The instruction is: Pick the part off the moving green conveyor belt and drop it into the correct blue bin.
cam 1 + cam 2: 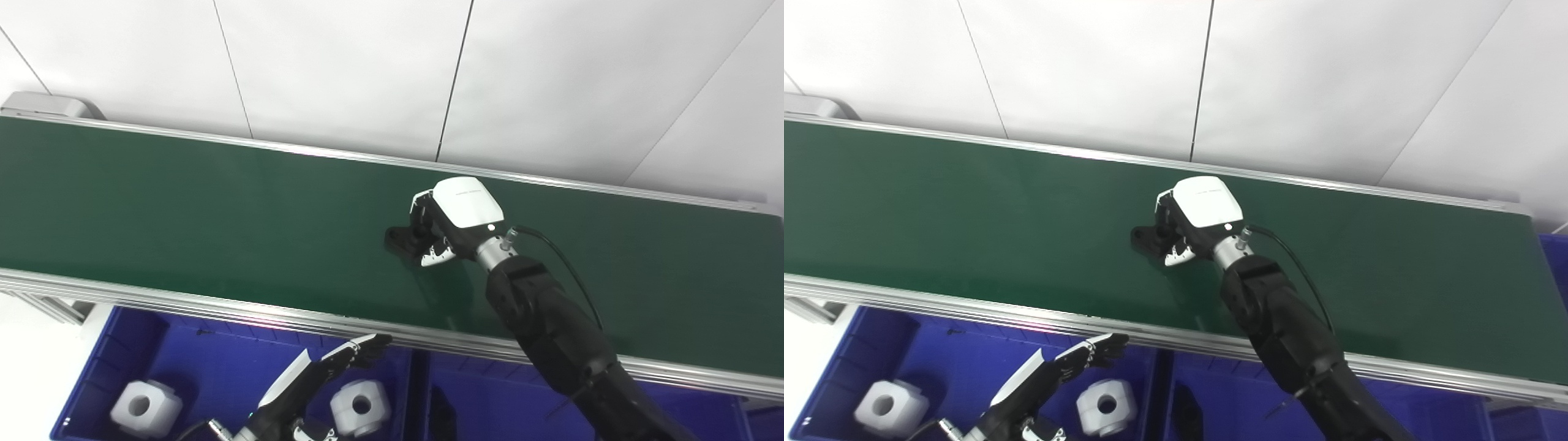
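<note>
A black part (399, 239) lies on the green conveyor belt (184, 208), a little right of the middle. My right hand (456, 214), white-backed, reaches over the belt and its fingers are curled around the part's right side; the part seems to rest on the belt. The hand also shows in the right eye view (1202, 211), with the part (1145, 237) sticking out to its left. My left hand (318, 373) is low at the bottom edge, over the left blue bin (202, 361), fingers stretched out and apart, holding nothing.
The left blue bin holds two white parts (146, 407) (361, 407). The right blue bin (490, 392) holds a dark part (442, 413). The belt's metal front rail (184, 303) runs between the belt and the bins. A white wall stands behind.
</note>
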